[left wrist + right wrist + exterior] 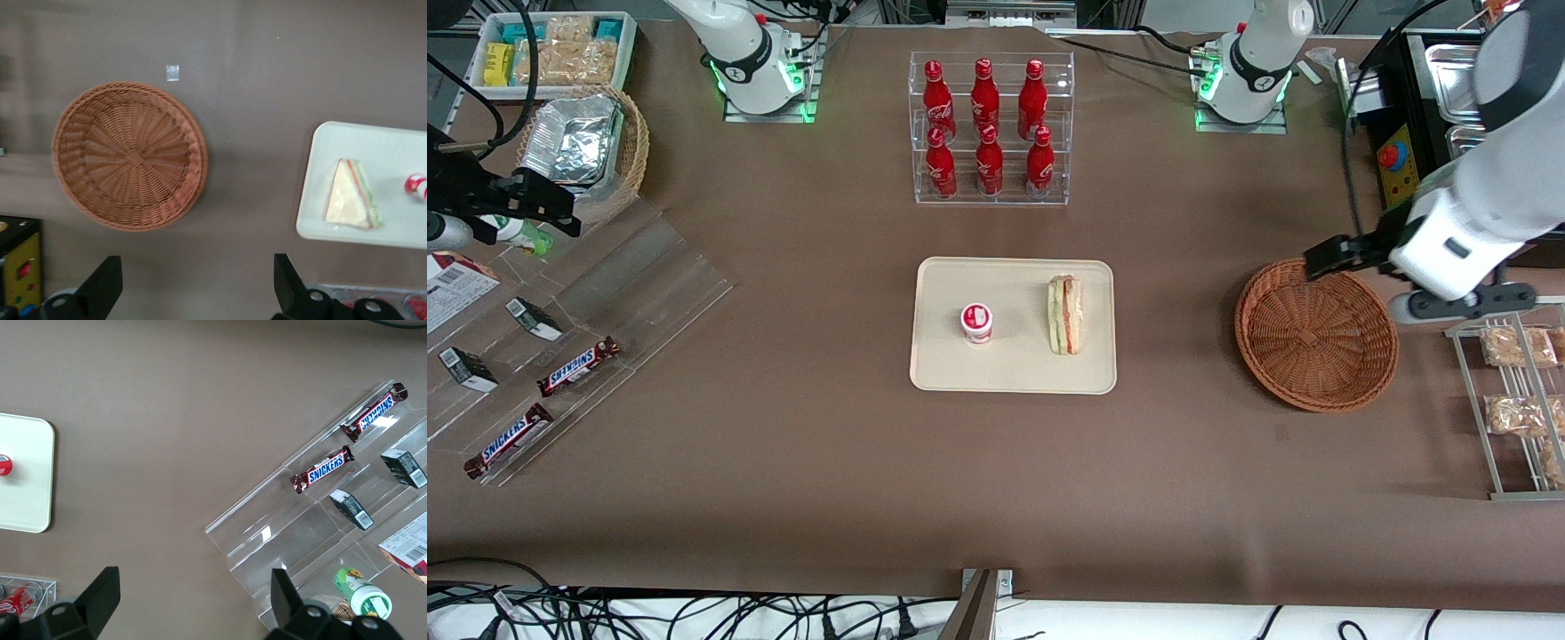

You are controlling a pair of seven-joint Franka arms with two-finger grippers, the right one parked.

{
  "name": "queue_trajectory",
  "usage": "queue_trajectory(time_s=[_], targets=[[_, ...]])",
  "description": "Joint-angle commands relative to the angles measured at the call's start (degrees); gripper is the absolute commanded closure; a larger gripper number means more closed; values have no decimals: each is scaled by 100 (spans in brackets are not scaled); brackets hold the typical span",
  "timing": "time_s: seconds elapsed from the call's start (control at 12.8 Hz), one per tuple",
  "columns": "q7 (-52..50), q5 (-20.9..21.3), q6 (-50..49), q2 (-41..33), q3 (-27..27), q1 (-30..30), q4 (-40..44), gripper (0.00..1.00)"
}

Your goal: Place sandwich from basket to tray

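The sandwich (1064,315) (353,203) lies on the cream-beige tray (1014,369) (333,140) in the middle of the table, resting on its side with the filling edge up. The round reddish-brown basket (1316,336) (130,155) stands empty toward the working arm's end of the table. My left gripper (1332,257) (197,283) hangs above the basket's rim, on the side farther from the front camera. It is open, and nothing is between its black fingers (105,280).
A small red-and-white cup (976,323) stands on the tray beside the sandwich. A clear rack of red bottles (989,129) is farther back. A wire rack with snack packets (1516,400) and a control box (1396,164) flank the basket. Acrylic shelves with Snickers bars (578,366) lie toward the parked arm's end.
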Motion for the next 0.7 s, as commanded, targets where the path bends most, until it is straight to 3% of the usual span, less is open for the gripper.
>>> queue_trajectory(time_s=[0.0,0.23,0.62], targets=[[843,-132,-306,-302,596,-391,-98,0],[996,-132,-368,-452,878,-673,-203,0],[1022,-132,-272,-443,888,-796,-186,0]])
